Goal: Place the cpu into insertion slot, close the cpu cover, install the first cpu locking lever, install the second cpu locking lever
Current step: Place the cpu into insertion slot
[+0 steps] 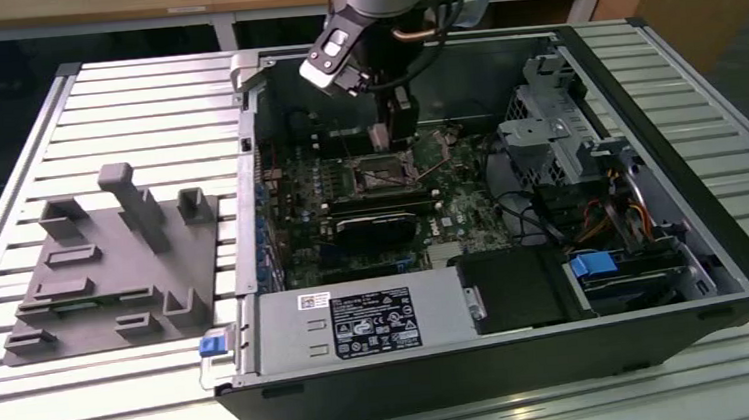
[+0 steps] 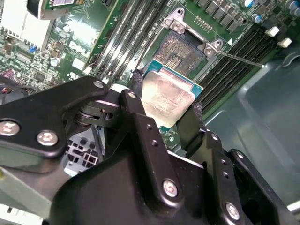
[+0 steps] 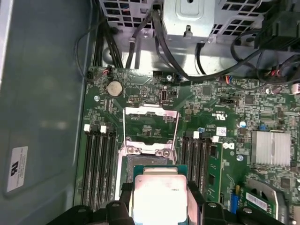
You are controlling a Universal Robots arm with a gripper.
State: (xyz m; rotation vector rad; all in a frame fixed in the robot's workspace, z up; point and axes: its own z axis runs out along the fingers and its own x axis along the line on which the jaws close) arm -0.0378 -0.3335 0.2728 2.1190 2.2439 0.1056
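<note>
In the exterior view the tool point(image 1: 400, 143) hangs inside an open black metal computer case point(image 1: 718, 243) lying on a slatted metal surface point(image 1: 137, 88), its dark fingers directly above the insertion slot point(image 1: 379, 177), a small dark square set in green circuit board. Just beyond the slot from the tool sits a dark upright card point(image 1: 376, 227), and further off a silver power supply point(image 1: 356, 324) carries a white printed label. Well apart from the tool, outside the case, a grey moulded fixture point(image 1: 111, 261) with upright posts rests on the surface. In the second wrist view the tool point(image 2: 165, 107) is clamped on the cpu point(image 2: 168, 96), a flat square chip with a dull silvery face and a green edge, its black fingers point(image 2: 140, 122) pressing two opposite sides. Below the chip and not touching it lies the insertion slot point(image 2: 180, 54), with a speckled contact field and bright metal corner brackets, flanked by long dark memory slots point(image 2: 129, 33); a thin wire lever point(image 2: 239, 58) stands out beside it. In the first wrist view the cpu point(image 3: 159, 194) sits gripped in the tool point(image 3: 159, 202), over the near edge of the insertion slot point(image 3: 125, 168). Past it the cpu cover point(image 3: 151, 111), a thin bright metal frame with a cut-out centre, is swung open. Further on are a round coin battery point(image 3: 114, 87) and a finned silver heatsink point(image 3: 271, 147).
</note>
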